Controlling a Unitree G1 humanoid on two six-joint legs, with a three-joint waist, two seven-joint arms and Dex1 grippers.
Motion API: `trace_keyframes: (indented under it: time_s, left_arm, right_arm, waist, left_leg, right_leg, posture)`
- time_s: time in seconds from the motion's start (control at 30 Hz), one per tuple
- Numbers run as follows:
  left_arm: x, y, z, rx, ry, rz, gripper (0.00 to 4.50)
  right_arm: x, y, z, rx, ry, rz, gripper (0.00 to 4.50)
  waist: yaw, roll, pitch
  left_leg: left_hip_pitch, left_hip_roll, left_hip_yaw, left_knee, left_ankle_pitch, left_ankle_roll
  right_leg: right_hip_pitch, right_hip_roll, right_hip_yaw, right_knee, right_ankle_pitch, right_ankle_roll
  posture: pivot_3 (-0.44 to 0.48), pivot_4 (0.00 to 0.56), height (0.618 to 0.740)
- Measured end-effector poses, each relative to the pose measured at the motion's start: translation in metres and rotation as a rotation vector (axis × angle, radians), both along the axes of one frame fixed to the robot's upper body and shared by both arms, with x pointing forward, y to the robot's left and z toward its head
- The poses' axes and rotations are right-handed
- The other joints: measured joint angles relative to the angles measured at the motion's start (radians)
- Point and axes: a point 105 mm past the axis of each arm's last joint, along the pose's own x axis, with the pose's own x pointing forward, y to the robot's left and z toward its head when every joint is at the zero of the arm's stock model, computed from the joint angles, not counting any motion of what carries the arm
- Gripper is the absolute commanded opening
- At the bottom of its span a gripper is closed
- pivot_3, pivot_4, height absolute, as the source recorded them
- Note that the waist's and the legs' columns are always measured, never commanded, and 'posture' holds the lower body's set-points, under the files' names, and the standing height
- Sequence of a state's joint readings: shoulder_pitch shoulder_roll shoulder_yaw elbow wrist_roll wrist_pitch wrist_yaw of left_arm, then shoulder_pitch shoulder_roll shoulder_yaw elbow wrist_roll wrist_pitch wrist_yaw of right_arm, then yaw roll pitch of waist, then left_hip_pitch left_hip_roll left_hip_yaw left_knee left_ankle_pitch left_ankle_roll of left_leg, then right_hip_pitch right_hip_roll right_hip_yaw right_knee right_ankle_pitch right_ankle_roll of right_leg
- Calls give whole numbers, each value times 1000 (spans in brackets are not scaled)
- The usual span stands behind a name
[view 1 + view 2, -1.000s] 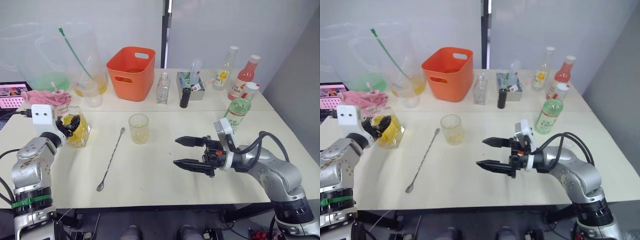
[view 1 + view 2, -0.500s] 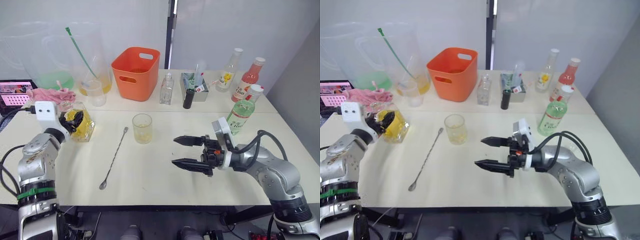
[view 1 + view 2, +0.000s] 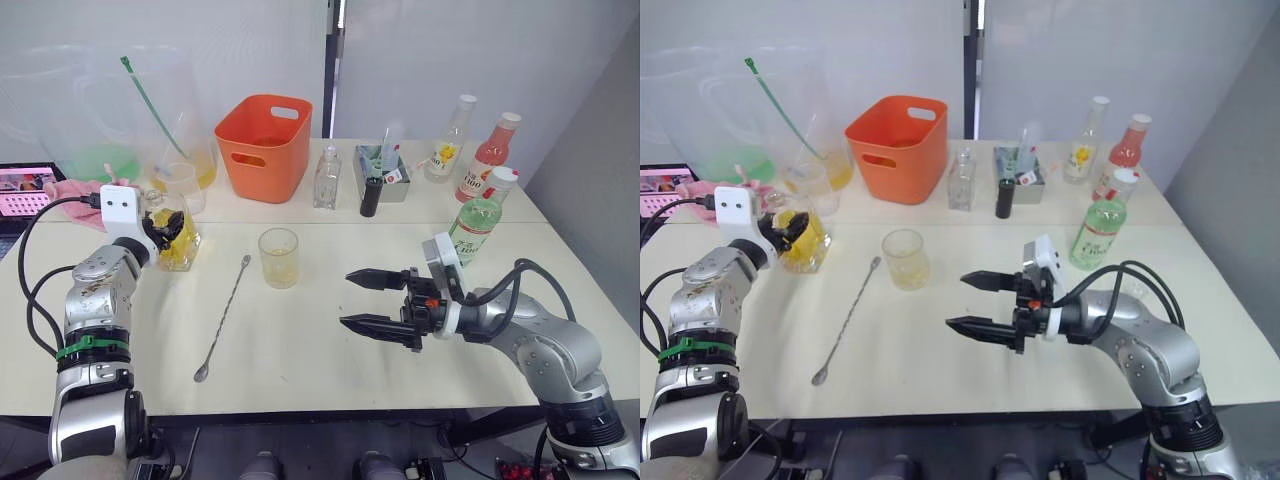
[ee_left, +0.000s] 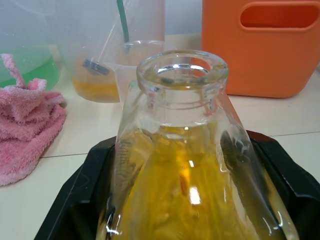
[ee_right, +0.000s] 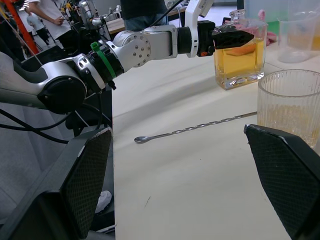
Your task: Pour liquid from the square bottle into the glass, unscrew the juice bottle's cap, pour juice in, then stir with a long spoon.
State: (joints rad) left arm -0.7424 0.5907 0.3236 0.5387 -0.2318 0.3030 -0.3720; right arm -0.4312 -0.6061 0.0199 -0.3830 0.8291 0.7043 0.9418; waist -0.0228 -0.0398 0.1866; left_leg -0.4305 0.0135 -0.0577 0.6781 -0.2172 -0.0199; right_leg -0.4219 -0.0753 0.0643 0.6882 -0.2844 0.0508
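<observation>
Table holds everything. Orange basket at the back centre, big clear pitchers back left, pink cloth at the left edge.

Juice bottle stands upright at the right side, cap on, just beyond the right arm. Right gripper hovers above the table right of centre, fingers spread wide, holding nothing.

Left gripper is starting to let go of the square bottle, black fingers still on either side of the body in the left wrist view; bottle upright on the table's left side, neck open, yellow liquid inside. Its base rests on the table.

Glass sits centre, right of the bottle and apart from it, a little pale liquid in the bottom. Long spoon lies flat between them, slanting towards the front edge.

Step judged: setting down the square bottle after the pour. To do well: keep it upright on the table, open the fingers clear of the flat faces, then back away slowly since the bottle is fairly full.
</observation>
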Motion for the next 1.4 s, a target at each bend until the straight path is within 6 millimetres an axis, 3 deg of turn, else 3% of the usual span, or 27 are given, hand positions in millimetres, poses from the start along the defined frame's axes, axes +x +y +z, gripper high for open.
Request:
trace_keyframes:
  time_s: [0.07,0.27,0.33,0.47,0.57,0.67,0.87,0.93,1.03,1.1,1.2,1.4]
  left_arm:
    - [0,3,3,-15,-12,15,4455]
    - [-6,6,36,-44,-133,31,4484]
    - [-10,2,66,-54,-229,17,4484]
    - [-36,-21,151,-28,-477,-99,4484]
    - [-53,-42,174,79,-489,-236,4484]
    - [-63,-70,165,150,-402,-419,4484]
    - [-87,-92,130,206,-197,-620,4484]
    - [-96,-100,92,188,-61,-698,4484]
    - [-103,-103,57,224,31,-710,4484]
    - [-112,-112,42,246,54,-747,4484]
    - [-126,-128,19,133,48,-849,4484]
    - [-153,-121,-30,85,140,-940,4484]
  right_arm:
    - [0,0,0,0,1,-4,4500]
    - [0,0,0,3,4,-4,4500]
    - [0,0,1,8,4,-5,4500]
    - [1,1,7,12,-15,1,4500]
    - [3,-1,8,12,-14,-1,4500]
    - [7,-3,11,13,-18,-12,4500]
    - [8,-9,14,-1,-30,-26,4500]
    - [8,-15,7,-13,-1,-59,4500]
    - [6,-23,-6,-38,48,-95,4500]
    - [4,-27,-11,-56,63,-116,4500]
    - [3,-31,-20,-69,63,-166,4500]
    - [-7,-60,-60,-130,138,-334,4500]
  waist:
    - [-1,0,0]
    - [3,0,0]
    - [5,0,0]
    - [6,0,0]
    - [4,0,0]
    - [-1,1,0]
    - [-18,1,0]
    - [-19,1,0]
    - [-19,1,0]
    - [-16,1,0]
    - [-10,1,0]
    - [-6,2,0]
  left_leg:
    - [0,0,0,0,0,0]
    - [0,0,0,0,0,0]
    - [0,0,0,0,0,0]
    - [0,-1,0,0,0,0]
    - [4,0,1,-2,0,0]
    - [5,1,2,-2,0,0]
    - [6,1,2,-3,0,0]
    - [6,1,2,-4,0,0]
    - [5,1,3,-4,0,0]
    - [6,2,3,-4,0,0]
    - [7,2,3,-4,0,0]
    - [10,2,4,-6,0,0]
  right_leg:
    - [0,0,0,0,0,0]
    - [0,0,0,0,0,0]
    - [0,0,0,0,0,0]
    - [1,-1,0,-1,0,0]
    - [3,-1,0,-1,0,0]
    - [4,0,1,-1,0,0]
    - [4,0,1,-1,0,0]
    - [4,0,1,-1,0,0]
    - [4,0,1,-3,0,0]
    - [4,0,2,-4,0,0]
    - [7,1,2,-6,0,0]
    - [11,0,2,-9,0,0]
  posture:
    - [0,150,740]
    - [0,150,740]
    - [0,150,740]
    - [0,150,740]
    - [0,150,740]
    - [0,150,740]
    - [0,150,740]
    - [0,150,740]
    - [0,150,740]
    - [0,150,740]
    - [0,150,740]
    - [0,150,740]
